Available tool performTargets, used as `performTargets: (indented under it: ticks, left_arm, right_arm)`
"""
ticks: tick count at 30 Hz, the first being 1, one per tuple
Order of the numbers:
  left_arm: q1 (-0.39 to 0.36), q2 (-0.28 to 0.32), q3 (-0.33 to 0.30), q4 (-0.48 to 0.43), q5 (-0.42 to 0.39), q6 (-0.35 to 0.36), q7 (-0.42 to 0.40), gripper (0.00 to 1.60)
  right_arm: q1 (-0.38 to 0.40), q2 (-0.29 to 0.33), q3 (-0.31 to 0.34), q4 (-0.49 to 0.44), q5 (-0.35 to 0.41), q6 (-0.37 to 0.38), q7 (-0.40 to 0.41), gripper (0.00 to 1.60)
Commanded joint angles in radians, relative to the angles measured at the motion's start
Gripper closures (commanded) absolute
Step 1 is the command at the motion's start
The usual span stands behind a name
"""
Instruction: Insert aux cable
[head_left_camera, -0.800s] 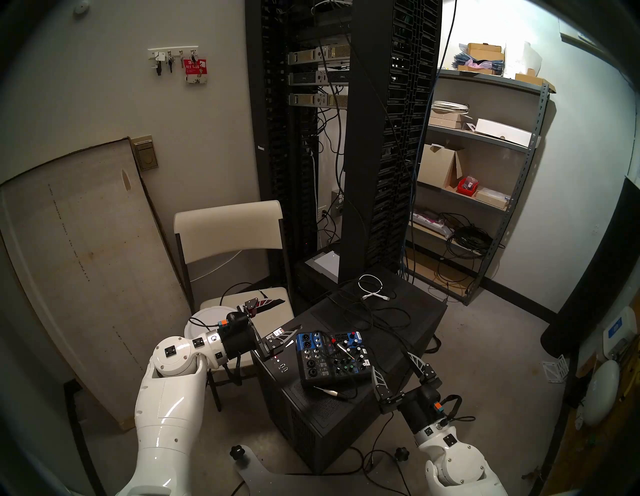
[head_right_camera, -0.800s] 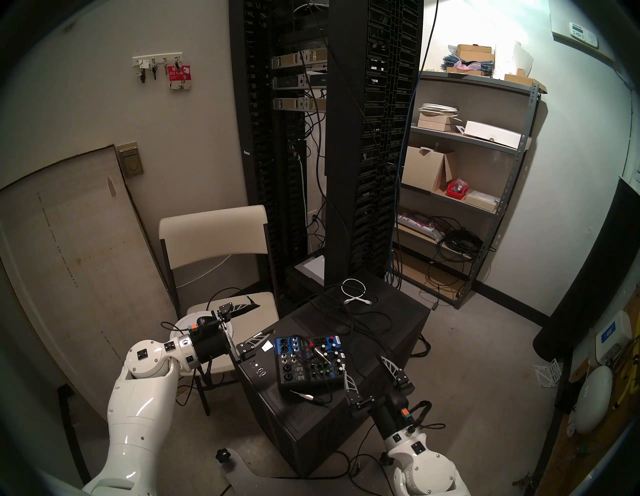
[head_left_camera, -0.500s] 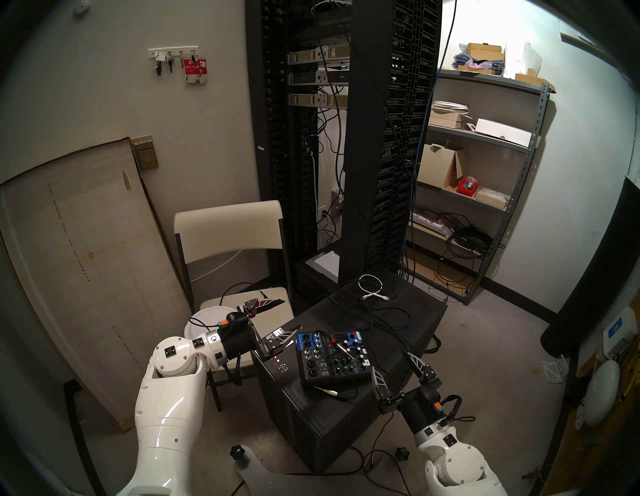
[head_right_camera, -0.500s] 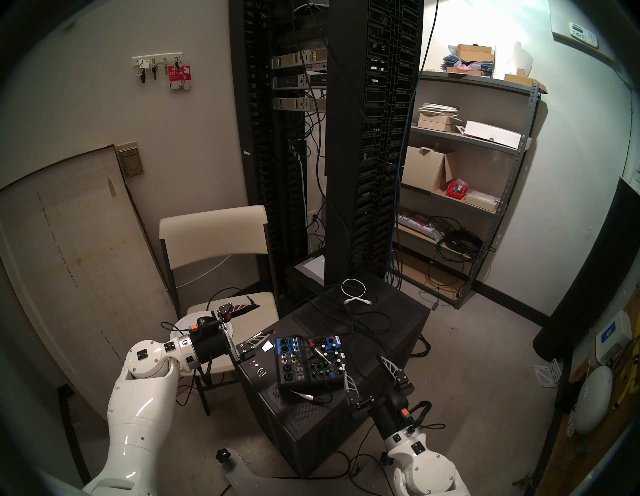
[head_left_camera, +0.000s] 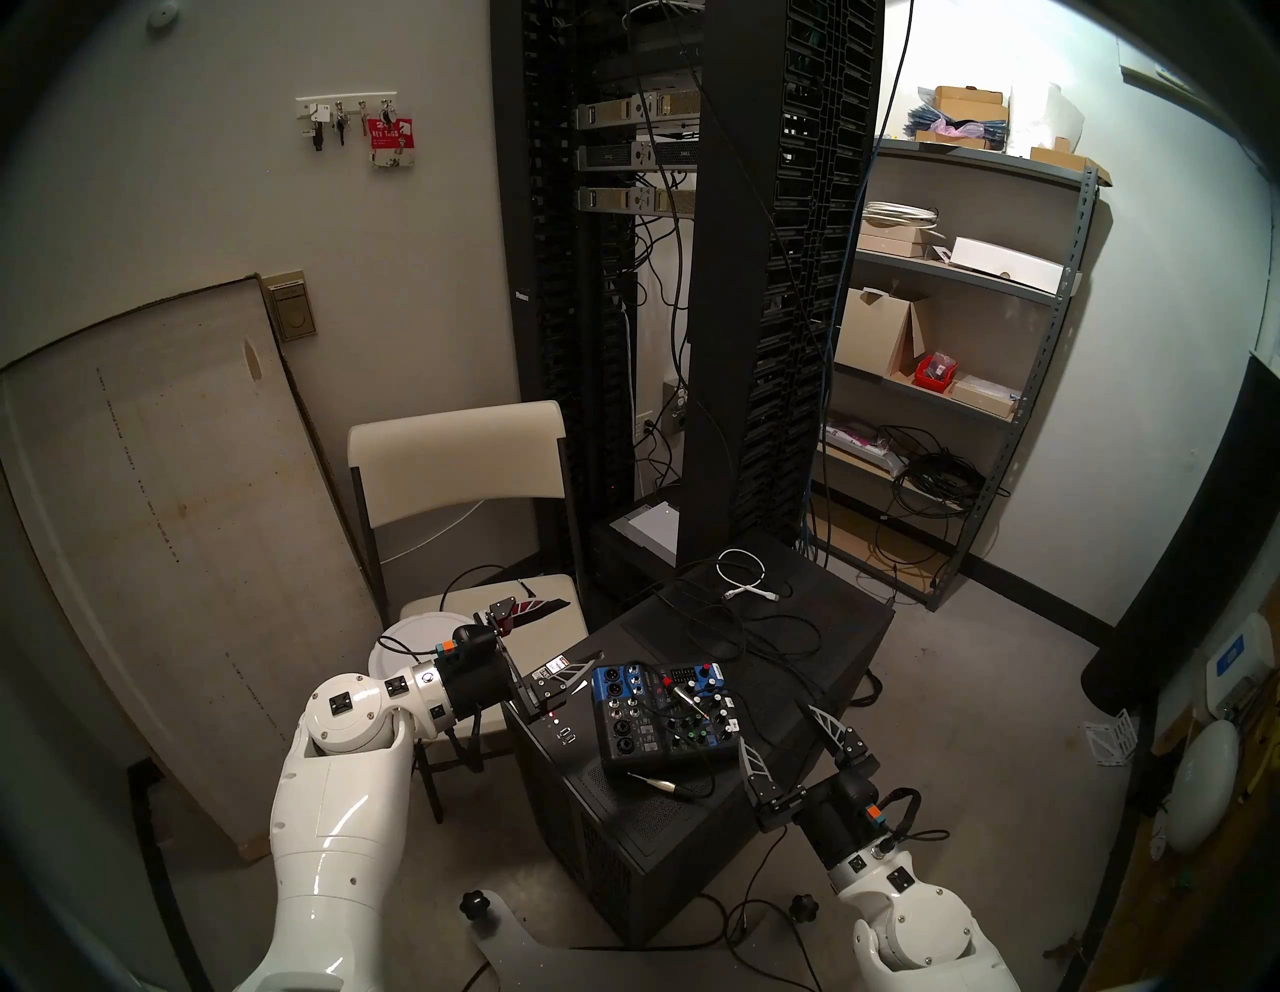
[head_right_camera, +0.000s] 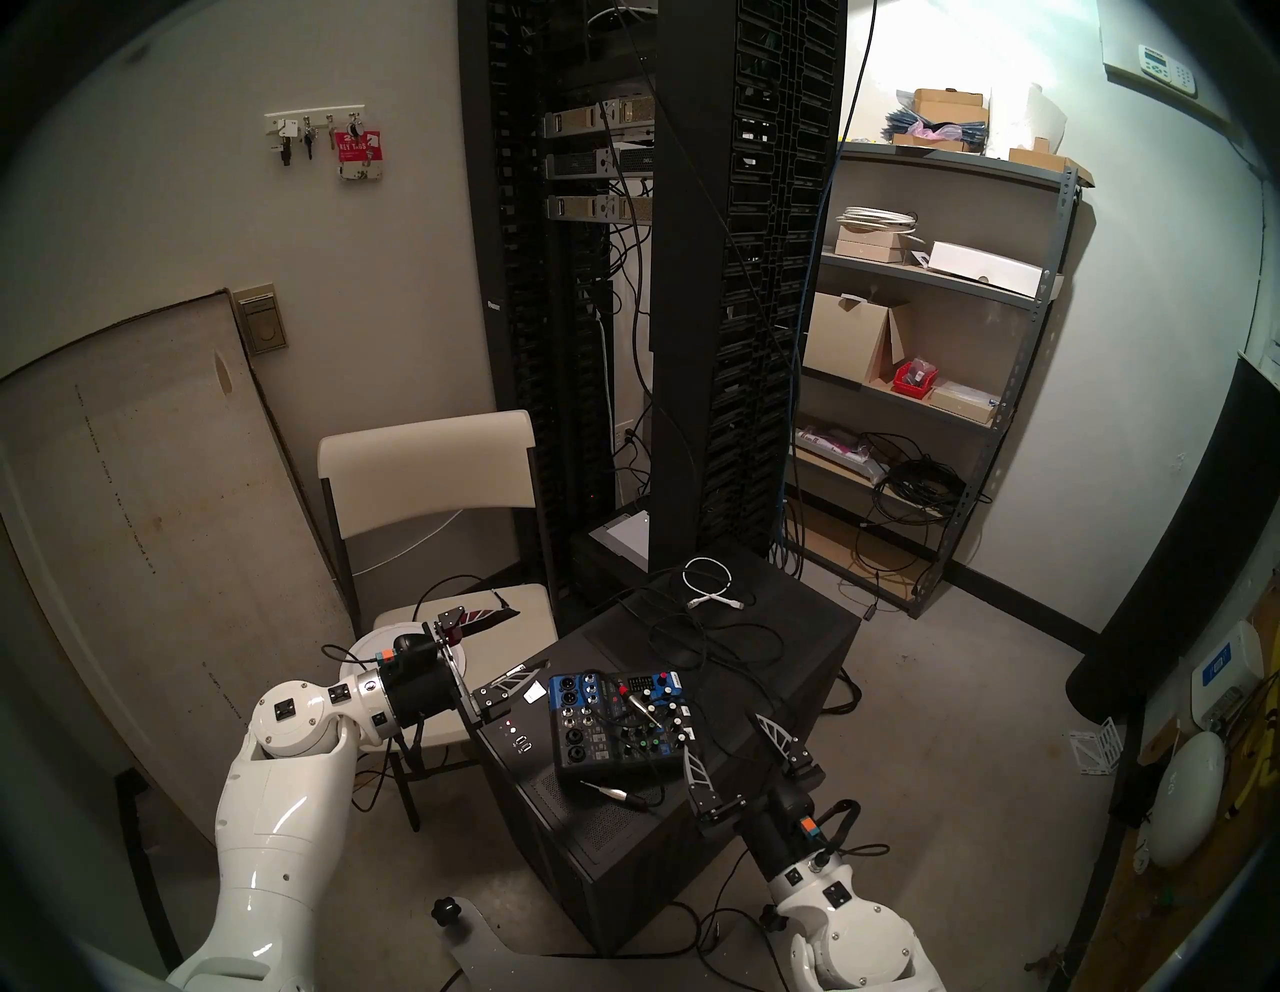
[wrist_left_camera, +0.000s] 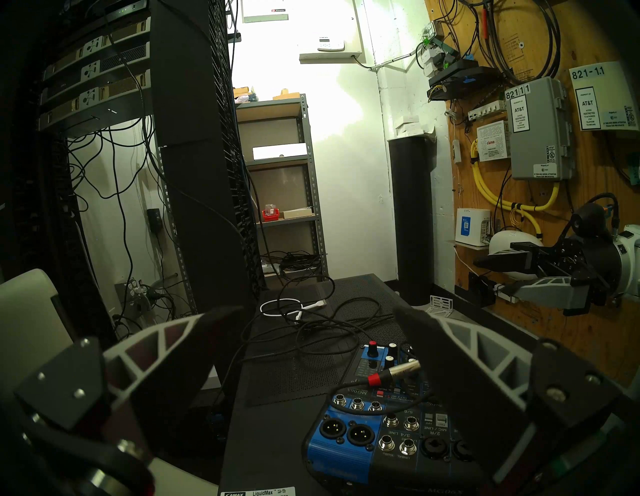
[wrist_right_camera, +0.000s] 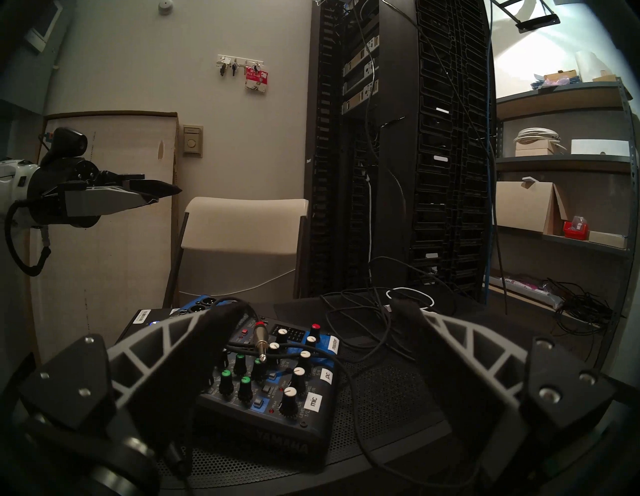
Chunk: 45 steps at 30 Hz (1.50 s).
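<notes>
The aux cable's silver plug with a red collar (head_left_camera: 682, 693) (wrist_right_camera: 259, 337) (wrist_left_camera: 394, 372) lies loose on top of a small blue-and-black mixer (head_left_camera: 627, 734) (wrist_right_camera: 304, 446), and its thin black cable trails off behind. My left gripper (head_left_camera: 583, 628) (wrist_left_camera: 318, 311) hovers open and empty just left of the mixer. At the mixer's right front corner, my right gripper (head_left_camera: 774, 723) (wrist_right_camera: 313, 306) also stands open with nothing in it. Neither gripper touches the plug.
The mixer sits on a black computer case (head_left_camera: 831, 623) strewn with black cables. A silver-and-black plug (head_left_camera: 658, 783) lies in front of the mixer, and a white coiled cable (head_left_camera: 741, 571) lies at the back. A folding chair (head_left_camera: 457, 457) stands left, with server racks (head_left_camera: 720, 277) behind.
My right gripper has shifted slightly to the left, nearer the mixer's corner. The left arm, the plug and the mixer have not moved.
</notes>
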Motion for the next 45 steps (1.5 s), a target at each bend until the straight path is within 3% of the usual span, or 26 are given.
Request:
performTargets:
  ticks: [1,15,23,26,31,32,33,34,38,41,44,45]
  left_arm:
    - [-0.007,-0.002,0.001,-0.011,-0.002,0.000,0.000,0.00]
    - [-0.007,-0.005,-0.002,-0.011,0.000,-0.001,-0.003,0.00]
    - [-0.008,-0.007,-0.004,-0.011,0.002,-0.001,-0.004,0.00]
    - [-0.008,-0.008,-0.005,-0.011,0.003,-0.001,-0.005,0.00]
    - [-0.008,-0.009,-0.006,-0.011,0.004,-0.001,-0.006,0.00]
    - [-0.008,-0.009,-0.007,-0.011,0.004,-0.001,-0.006,0.00]
    - [-0.009,-0.009,-0.007,-0.011,0.004,-0.001,-0.006,0.00]
    - [-0.009,-0.009,-0.007,-0.011,0.004,-0.001,-0.007,0.00]
    - [-0.009,-0.010,-0.008,-0.011,0.005,-0.001,-0.007,0.00]
    - [-0.009,-0.010,-0.009,-0.011,0.006,-0.001,-0.008,0.00]
    - [-0.009,-0.011,-0.009,-0.011,0.006,-0.001,-0.008,0.00]
    - [-0.009,-0.011,-0.009,-0.011,0.006,-0.001,-0.009,0.00]
  right_arm:
    - [0.030,0.040,-0.006,-0.029,0.020,0.028,0.052,0.00]
    - [0.123,0.056,-0.045,0.026,0.031,0.091,0.124,0.00]
    - [0.166,0.076,-0.062,0.054,0.016,0.153,0.151,0.19]
    - [0.185,0.080,-0.063,0.067,0.020,0.186,0.158,0.12]
    - [0.214,0.092,-0.063,0.086,0.040,0.241,0.188,0.33]
    - [0.221,0.092,-0.063,0.092,0.037,0.242,0.189,0.50]
    - [0.230,0.097,-0.066,0.099,0.033,0.253,0.194,0.50]
    - [0.236,0.098,-0.066,0.104,0.036,0.267,0.198,0.71]
    - [0.266,0.100,-0.071,0.137,0.034,0.277,0.209,0.53]
    - [0.283,0.101,-0.075,0.153,0.041,0.292,0.224,0.51]
    - [0.296,0.102,-0.087,0.164,0.034,0.304,0.235,0.31]
    - [0.300,0.101,-0.089,0.168,0.034,0.308,0.237,0.32]
